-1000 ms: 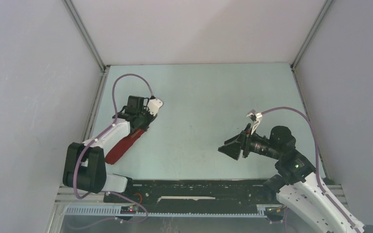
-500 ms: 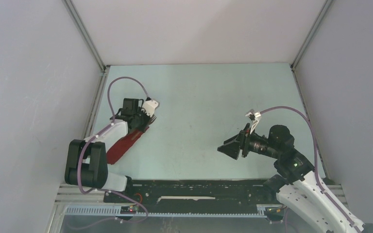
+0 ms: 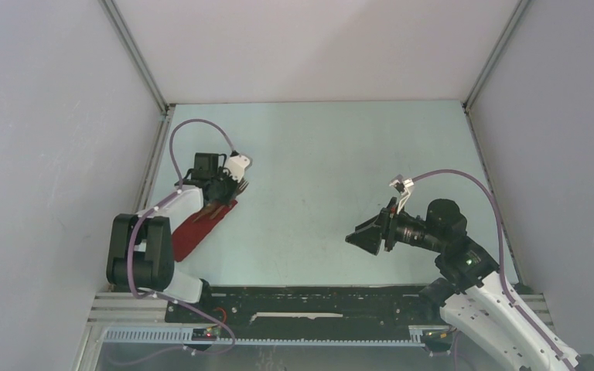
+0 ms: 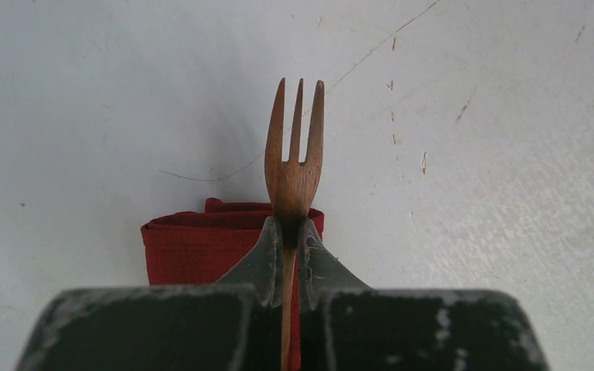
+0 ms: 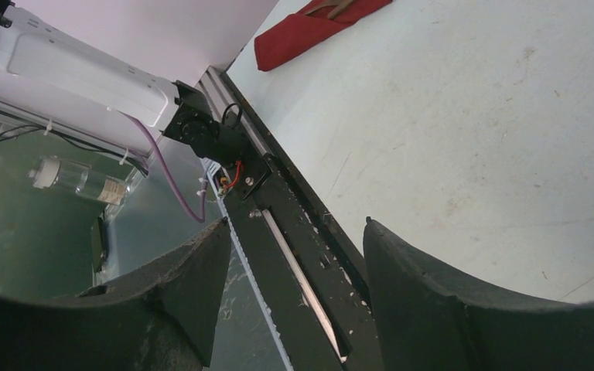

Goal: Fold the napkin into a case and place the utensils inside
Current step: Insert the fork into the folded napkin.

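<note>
The napkin (image 3: pixel 193 232) is lying as a narrow folded case (image 4: pixel 193 247) at the left side of the table (image 3: pixel 317 154), so the folding is looking done. The left gripper (image 4: pixel 288 232) is pinching the fork (image 4: pixel 294 166) tightly at its neck, with the tines pointing out past the case's end. I cannot tell whether the handle is going inside. The spoon is not showing clearly. The right gripper (image 5: pixel 298 247) is hanging wide open and empty, well apart from the case.

The left pincer (image 3: pixel 227 194) hangs at the case (image 3: pixel 192 233), the right pincer (image 3: pixel 362 239) well apart.
</note>
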{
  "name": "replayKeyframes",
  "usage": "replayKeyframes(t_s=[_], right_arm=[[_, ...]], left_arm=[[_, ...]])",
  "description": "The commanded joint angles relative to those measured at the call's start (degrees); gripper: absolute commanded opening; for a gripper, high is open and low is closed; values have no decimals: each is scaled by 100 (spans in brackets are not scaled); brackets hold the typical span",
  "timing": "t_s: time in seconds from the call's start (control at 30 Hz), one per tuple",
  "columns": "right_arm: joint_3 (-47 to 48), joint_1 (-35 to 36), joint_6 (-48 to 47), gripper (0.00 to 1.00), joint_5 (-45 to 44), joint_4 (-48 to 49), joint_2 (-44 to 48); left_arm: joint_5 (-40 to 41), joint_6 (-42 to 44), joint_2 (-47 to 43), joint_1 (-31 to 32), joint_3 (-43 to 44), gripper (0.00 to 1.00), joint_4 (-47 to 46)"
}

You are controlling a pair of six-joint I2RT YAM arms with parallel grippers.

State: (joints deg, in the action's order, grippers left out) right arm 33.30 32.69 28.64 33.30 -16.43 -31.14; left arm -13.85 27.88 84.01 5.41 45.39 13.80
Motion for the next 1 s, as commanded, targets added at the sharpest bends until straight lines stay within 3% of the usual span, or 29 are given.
replayKeyframes(t_s=[0.0,0.6,0.97], right_arm=[[0,-17,25,71,80,234,26],[-5,147,-43,71,81,193,193],[1,267,-92,72,60,210,251]], left_arm=[[-180,-37,39,-62,91,0,-183],[462,98,-1012,-75,-443,0,272],[733,191,-949,-97,-540,0,510]])
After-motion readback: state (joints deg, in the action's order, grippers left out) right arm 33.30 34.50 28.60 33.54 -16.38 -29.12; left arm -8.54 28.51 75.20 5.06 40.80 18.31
